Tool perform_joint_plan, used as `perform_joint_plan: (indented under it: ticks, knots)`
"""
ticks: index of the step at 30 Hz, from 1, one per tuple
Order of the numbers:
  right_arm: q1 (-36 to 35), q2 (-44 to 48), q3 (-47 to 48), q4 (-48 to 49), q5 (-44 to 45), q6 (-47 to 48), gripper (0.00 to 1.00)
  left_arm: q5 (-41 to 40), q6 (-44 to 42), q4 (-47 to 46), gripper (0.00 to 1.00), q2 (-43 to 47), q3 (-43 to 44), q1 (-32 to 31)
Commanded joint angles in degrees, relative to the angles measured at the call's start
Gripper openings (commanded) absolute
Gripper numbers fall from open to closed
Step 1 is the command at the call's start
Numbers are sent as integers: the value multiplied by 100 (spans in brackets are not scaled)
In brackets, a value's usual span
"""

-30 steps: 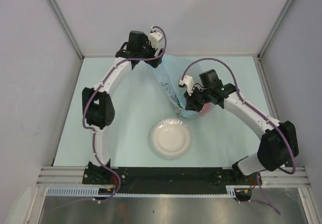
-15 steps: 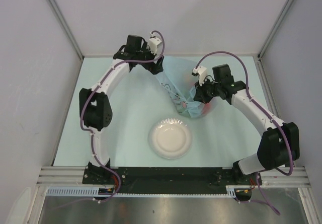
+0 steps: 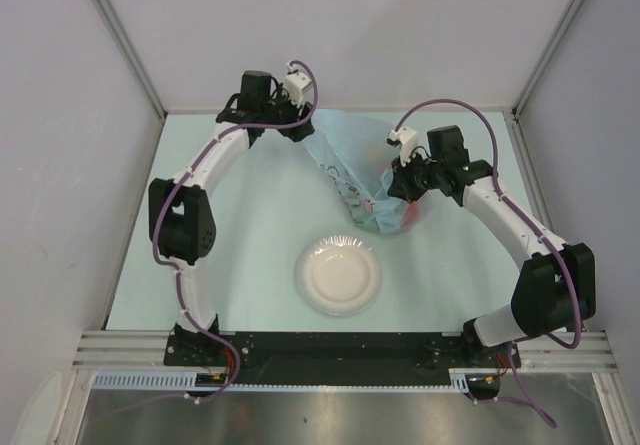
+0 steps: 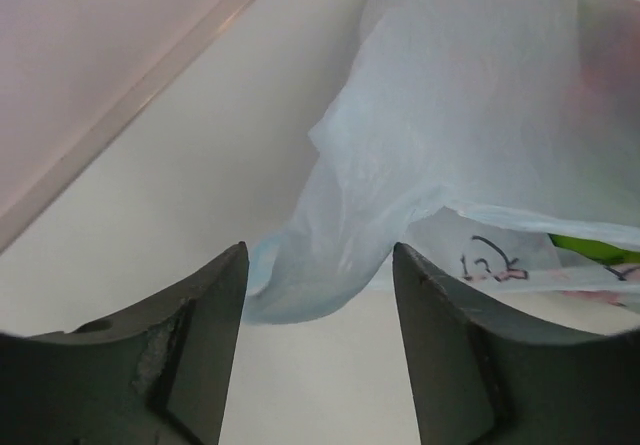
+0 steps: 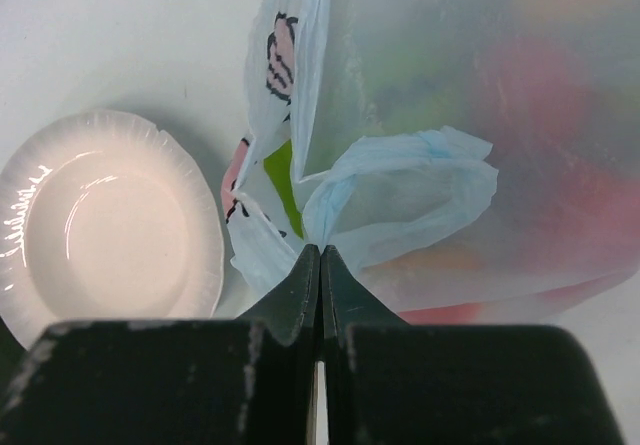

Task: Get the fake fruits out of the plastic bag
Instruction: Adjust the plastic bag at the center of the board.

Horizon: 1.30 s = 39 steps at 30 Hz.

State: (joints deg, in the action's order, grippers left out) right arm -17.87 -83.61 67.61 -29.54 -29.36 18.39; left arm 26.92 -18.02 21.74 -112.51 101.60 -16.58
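Note:
The light-blue plastic bag (image 3: 352, 150) lies at the back middle of the table, with red fruit (image 3: 408, 212) showing through its near end. My right gripper (image 3: 388, 197) is shut on a fold of the bag (image 5: 400, 190). In the right wrist view, blurred red fruit (image 5: 540, 95) and a green piece (image 5: 288, 180) show through the film. My left gripper (image 3: 298, 123) is at the bag's far left corner. In the left wrist view it (image 4: 320, 257) is open, and a loose corner of the bag (image 4: 330, 265) hangs just beyond the fingertips, not pinched.
A white plate (image 3: 339, 274) sits empty in front of the bag, and it also shows in the right wrist view (image 5: 110, 225). Grey walls enclose the table on three sides. The back wall's foot (image 4: 150, 85) runs close to the left gripper.
My right gripper has moved right and toward the back with the bag fold, bunching the bag. My left arm has barely moved, and the bag no longer stretches from it.

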Motion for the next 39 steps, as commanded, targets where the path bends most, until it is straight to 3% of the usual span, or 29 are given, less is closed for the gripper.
perform_joint_plan:
  ticks: [1, 3, 4, 5, 10, 13, 16, 17, 21, 23, 27, 30, 32, 33, 34, 37, 39]
  knots:
    - [108, 91, 147, 484, 159, -292, 0, -64, -96, -126, 51, -394, 640, 14]
    - [117, 47, 199, 598, 238, -362, 0, 41, -149, -47, 33, -482, 755, 14]
    - [134, 38, 304, 651, 299, -398, 0, 77, -140, -3, 11, -474, 860, 14]
    - [161, -31, 366, 738, 369, -528, 0, 86, -114, 49, 1, -474, 905, 14]
    - [170, -883, 1348, 1441, 783, -828, 0, 6, 743, -187, 0, -245, 1263, 339]
    - [135, -1814, 2700, 1556, 818, -943, 0, -133, 1412, -117, 0, -45, 1730, 830]
    - [-23, -2798, 4203, 1714, 950, -820, 0, -108, 1661, -468, 0, 648, 1286, 1094]
    - [-59, -3027, 5034, 1732, 976, -759, 0, -134, 1688, -538, 0, 799, 1231, 1156]
    - [-164, -4117, 6776, 2047, 1300, -783, 0, -274, 1714, -469, 0, 1187, 1344, 1376]
    - [-138, -4435, 7194, 2162, 1293, -898, 0, -415, 1609, -434, 0, 1519, 1345, 1403]
    - [-147, -4155, 6697, 2216, 977, -749, 0, -258, 1661, -311, 0, 2433, 696, 1377]
    - [-138, -3672, 5442, 2145, 599, -916, 0, -204, 1705, -91, 0, 3301, -819, 1342]
    - [-251, -3217, 4080, 2407, 476, -995, 0, -300, 1758, 128, 0, 3769, -1622, 1289]
    - [-313, -3101, 3701, 2444, 458, -996, 0, -353, 1915, 155, 0, 4206, -2487, 1271]
    - [-375, -3013, 3028, 2435, 432, -961, 7, -423, 2012, 173, 0, 4411, -2931, 1236]
    - [-673, -2749, 2364, 2049, 370, -969, 40, -468, 2416, 260, 0, 4869, -4234, 1218]
    - [-779, -2398, 1827, 1812, 160, -1066, 48, -303, 2479, 340, 0, 5001, -4726, 1218]
